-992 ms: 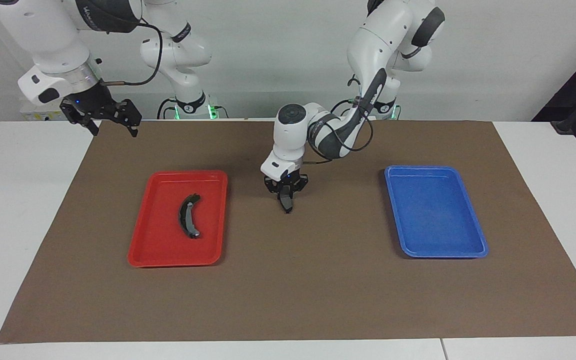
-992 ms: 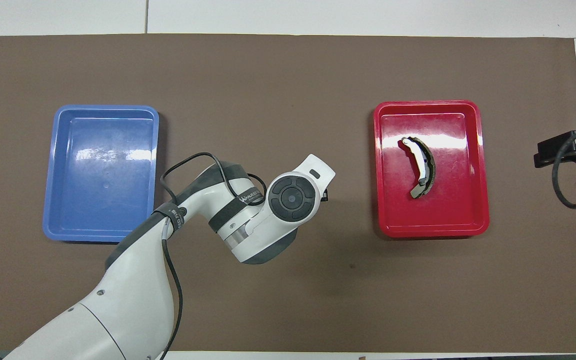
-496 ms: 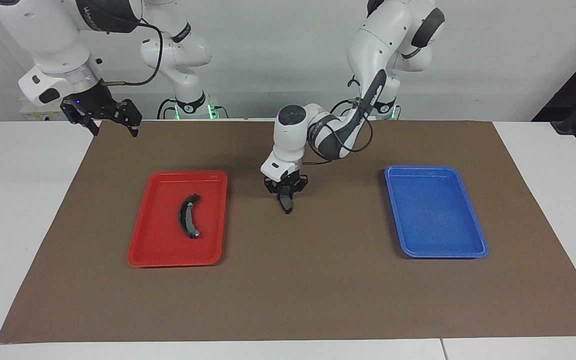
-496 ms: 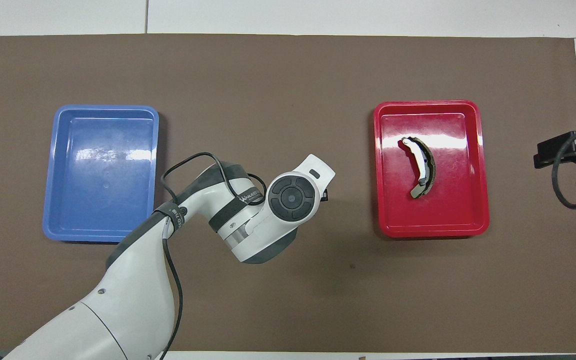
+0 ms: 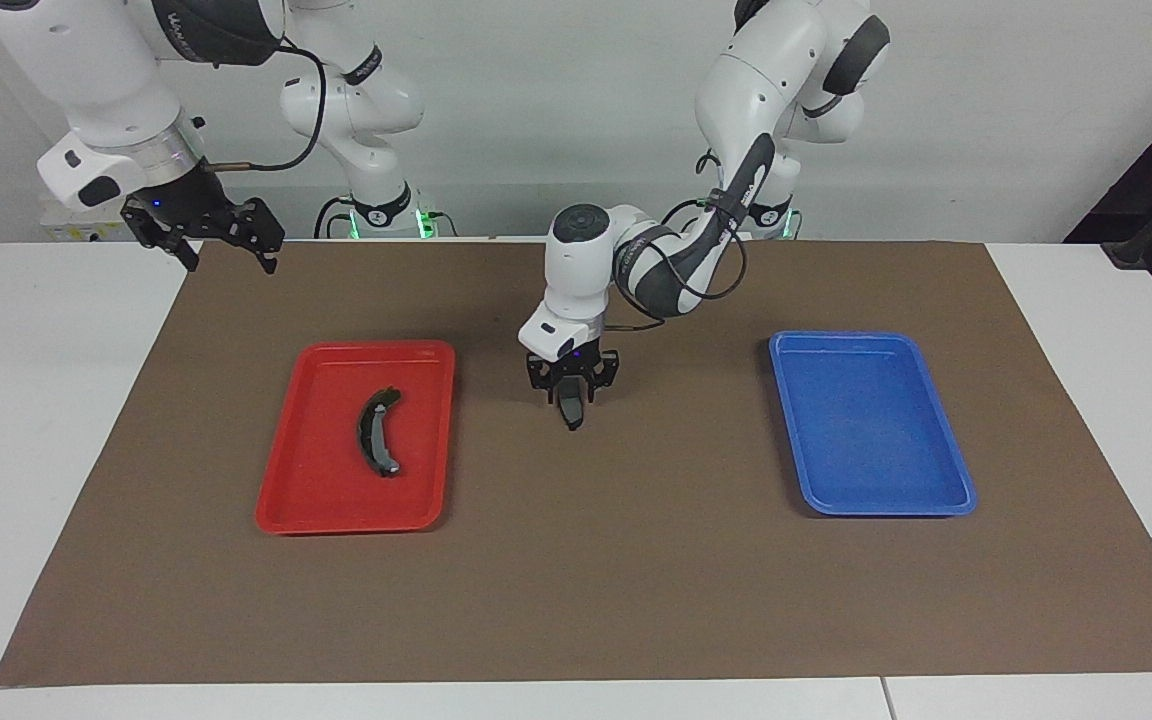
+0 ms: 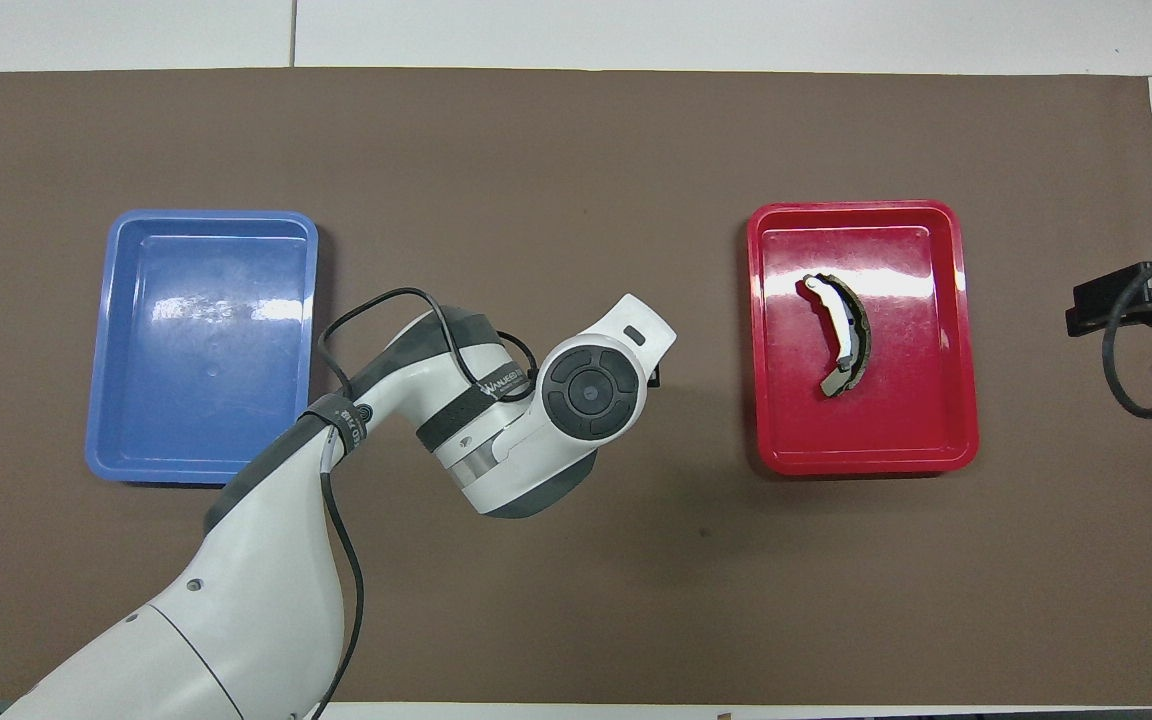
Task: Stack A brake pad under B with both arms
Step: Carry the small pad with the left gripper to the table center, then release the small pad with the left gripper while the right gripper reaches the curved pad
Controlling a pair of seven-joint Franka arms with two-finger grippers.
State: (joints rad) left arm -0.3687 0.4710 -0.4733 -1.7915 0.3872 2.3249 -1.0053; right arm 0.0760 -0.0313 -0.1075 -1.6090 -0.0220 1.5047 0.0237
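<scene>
My left gripper (image 5: pixel 571 393) is opening to let go of the A brake pad (image 5: pixel 571 412), a short dark grey pad that shows below the fingers against the brown mat, between the two trays. In the overhead view the left arm's wrist (image 6: pixel 591 390) hides the pad. B (image 5: pixel 378 432), a long black crescent with pale patches, lies in the red tray (image 5: pixel 336 510); it also shows in the overhead view (image 6: pixel 841 335). My right gripper (image 5: pixel 204 238) is open and empty, raised over the mat's edge at the right arm's end, and waits; its tip shows in the overhead view (image 6: pixel 1121 300).
An empty blue tray (image 5: pixel 816 350) sits on the mat toward the left arm's end, also seen in the overhead view (image 6: pixel 101 400). The brown mat (image 5: pixel 576 600) covers most of the white table.
My left gripper has shifted slightly toward the red tray and turned a little, and is now letting go of the pad. The right arm and B have not moved.
</scene>
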